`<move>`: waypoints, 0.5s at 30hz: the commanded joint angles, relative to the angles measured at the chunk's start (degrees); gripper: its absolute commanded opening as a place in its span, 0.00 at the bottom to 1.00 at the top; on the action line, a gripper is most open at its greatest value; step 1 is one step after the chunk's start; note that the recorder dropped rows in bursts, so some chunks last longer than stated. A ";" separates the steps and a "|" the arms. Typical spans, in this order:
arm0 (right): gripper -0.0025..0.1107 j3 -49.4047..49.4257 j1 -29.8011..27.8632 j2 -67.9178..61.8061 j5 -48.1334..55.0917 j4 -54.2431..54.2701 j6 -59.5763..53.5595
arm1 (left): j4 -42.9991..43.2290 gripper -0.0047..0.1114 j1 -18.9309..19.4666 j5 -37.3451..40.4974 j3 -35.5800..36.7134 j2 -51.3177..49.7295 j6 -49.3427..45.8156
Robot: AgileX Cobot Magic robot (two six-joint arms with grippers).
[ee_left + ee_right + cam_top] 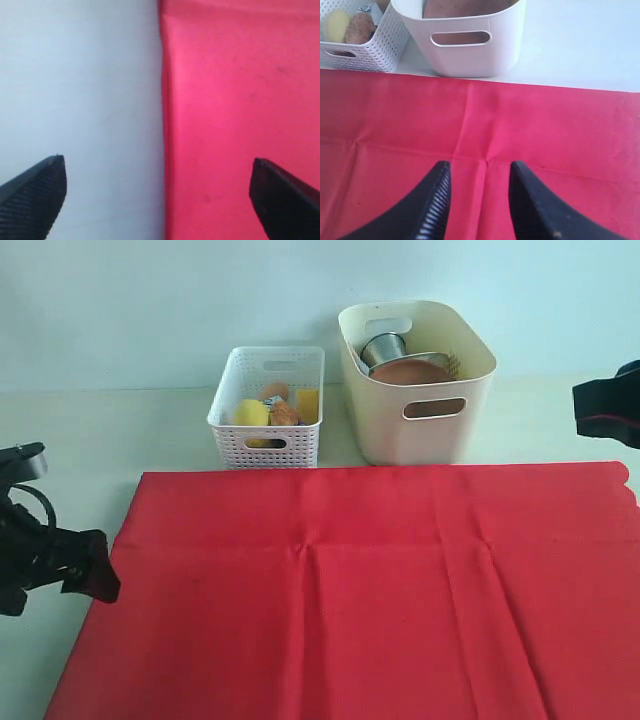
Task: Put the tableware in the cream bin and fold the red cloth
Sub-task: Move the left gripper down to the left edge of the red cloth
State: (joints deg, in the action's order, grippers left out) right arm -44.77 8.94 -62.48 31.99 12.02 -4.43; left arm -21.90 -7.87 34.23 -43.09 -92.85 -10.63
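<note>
Exterior view is showing you steel cup (383,347) and brown plate (410,371) sitting in the cream bin (420,425), red cloth (350,590) lying spread out awaiting folding, left gripper (157,165) and right gripper (480,167) both hanging spread, empty.

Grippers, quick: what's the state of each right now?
Left gripper: open, holding nothing, over the red cloth edge.
Right gripper: partly open, holding nothing.

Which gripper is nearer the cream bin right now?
Right. The right gripper hangs over the red cloth, facing the bin. The left gripper, jaws wide, straddles the cloth's left edge, farther from the bin.
</note>
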 commanded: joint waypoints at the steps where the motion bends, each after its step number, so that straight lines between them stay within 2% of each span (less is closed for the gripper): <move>1: 0.35 0.29 0.03 0.46 -0.35 1.20 -0.56 | -7.83 0.85 2.98 0.28 -1.14 -2.01 -8.05; 3: 0.35 0.29 0.03 0.46 -0.35 1.31 -0.55 | -13.21 0.85 3.94 0.92 -1.18 -2.63 -13.89; 9: 0.35 0.29 0.03 0.46 -0.01 3.83 -2.80 | -20.21 0.85 5.44 1.32 -1.27 -5.78 -20.84; 15: 0.35 0.29 0.03 0.46 2.59 13.39 -14.18 | -28.91 0.85 5.61 2.67 -1.27 -9.80 -29.80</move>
State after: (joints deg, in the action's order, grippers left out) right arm -44.77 8.94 -62.48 33.86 21.64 -13.55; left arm -46.27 -2.43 35.76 -44.03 -100.96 -35.72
